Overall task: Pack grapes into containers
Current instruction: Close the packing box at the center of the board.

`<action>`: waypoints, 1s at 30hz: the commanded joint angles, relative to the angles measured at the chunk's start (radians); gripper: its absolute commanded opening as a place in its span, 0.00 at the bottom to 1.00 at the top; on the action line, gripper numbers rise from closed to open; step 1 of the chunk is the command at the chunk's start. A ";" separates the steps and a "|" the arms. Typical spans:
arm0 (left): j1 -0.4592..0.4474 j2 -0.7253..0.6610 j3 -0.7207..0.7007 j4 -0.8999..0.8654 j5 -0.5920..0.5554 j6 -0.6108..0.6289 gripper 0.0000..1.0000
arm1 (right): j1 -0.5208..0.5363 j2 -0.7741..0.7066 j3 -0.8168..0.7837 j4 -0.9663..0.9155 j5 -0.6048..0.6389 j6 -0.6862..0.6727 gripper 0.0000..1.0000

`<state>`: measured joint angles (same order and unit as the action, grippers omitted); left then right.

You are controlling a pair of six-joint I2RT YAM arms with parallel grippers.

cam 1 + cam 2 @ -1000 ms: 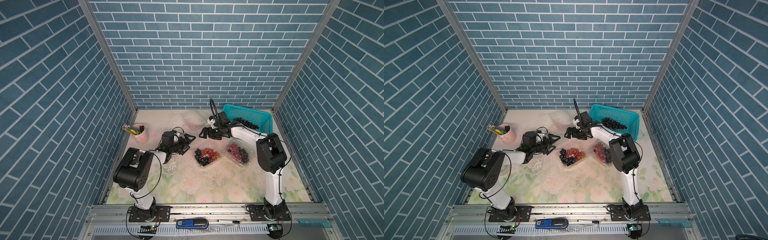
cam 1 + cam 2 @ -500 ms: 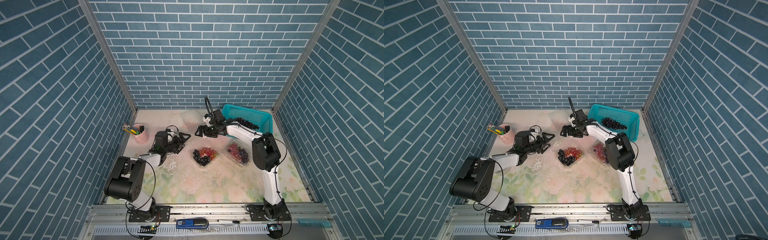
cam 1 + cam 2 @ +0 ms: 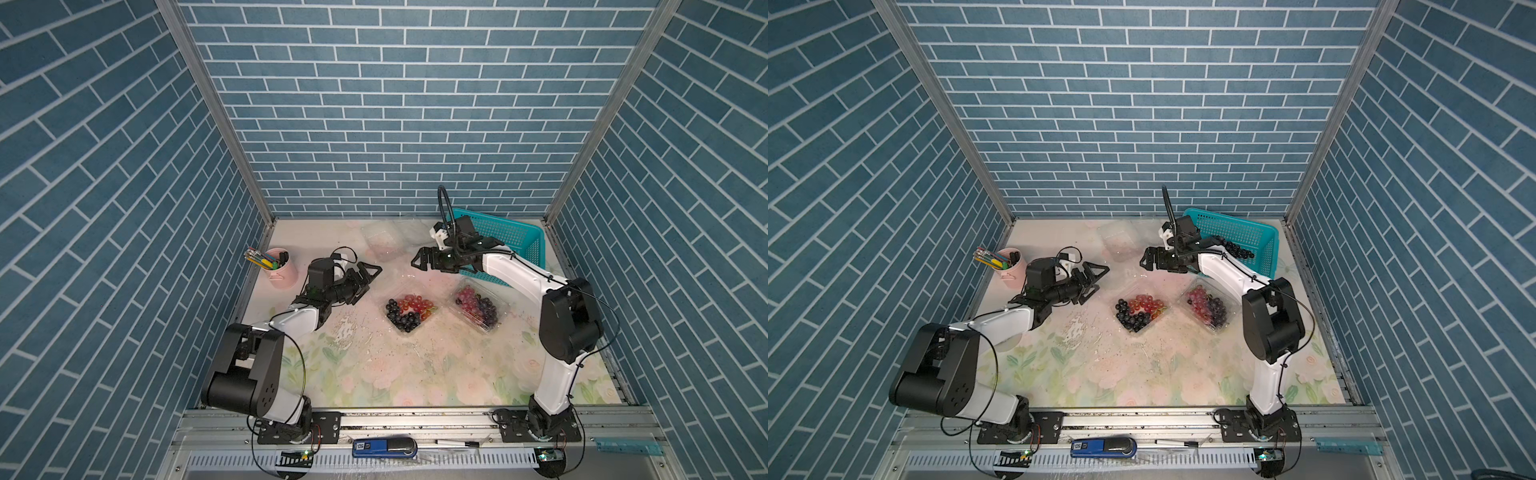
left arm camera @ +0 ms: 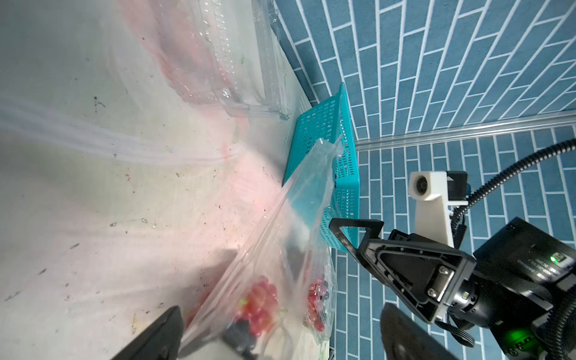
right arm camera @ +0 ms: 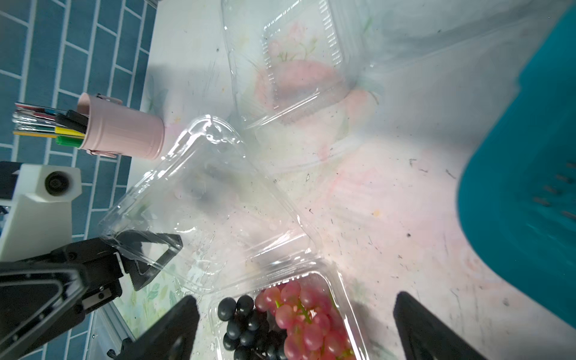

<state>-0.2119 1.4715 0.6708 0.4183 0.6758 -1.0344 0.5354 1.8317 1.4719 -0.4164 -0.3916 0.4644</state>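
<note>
Three clear containers lie on the table. The middle container [image 3: 409, 316] is open and holds dark and red grapes [image 5: 280, 318], with its lid [image 5: 202, 202] raised. To its right, a second container [image 3: 478, 309] holds red and purple grapes. A third, empty container [image 3: 380, 243] lies at the back. My left gripper [image 3: 368, 280] hangs open to the left of the raised lid. My right gripper [image 3: 417, 262] hangs open behind the middle container, beside the basket. Neither holds anything.
A teal basket [image 3: 1237, 239] at the back right holds dark grapes [image 3: 1237, 250]. A pink pen cup [image 3: 282, 268] stands at the back left near the wall. Specks and wet smears cover the floral table mat [image 3: 374, 365].
The right gripper went left, then came back right toward the basket, and its elbow swung right. The left arm's wrist shifted slightly left. Both grippers stayed open.
</note>
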 commanded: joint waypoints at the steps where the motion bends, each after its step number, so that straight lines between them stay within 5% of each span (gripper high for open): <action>1: -0.019 -0.025 0.052 -0.069 -0.001 0.056 1.00 | -0.004 -0.109 -0.087 0.030 0.035 0.022 0.99; 17: -0.178 -0.065 0.126 -0.135 -0.062 0.063 1.00 | -0.052 -0.441 -0.504 0.251 0.065 0.335 0.99; 30: -0.324 0.105 0.060 0.112 -0.106 -0.061 0.99 | -0.068 -0.526 -0.692 0.383 0.034 0.467 0.96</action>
<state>-0.5350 1.5589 0.7582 0.4427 0.5900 -1.0634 0.4656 1.3212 0.8017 -0.0822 -0.3447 0.8730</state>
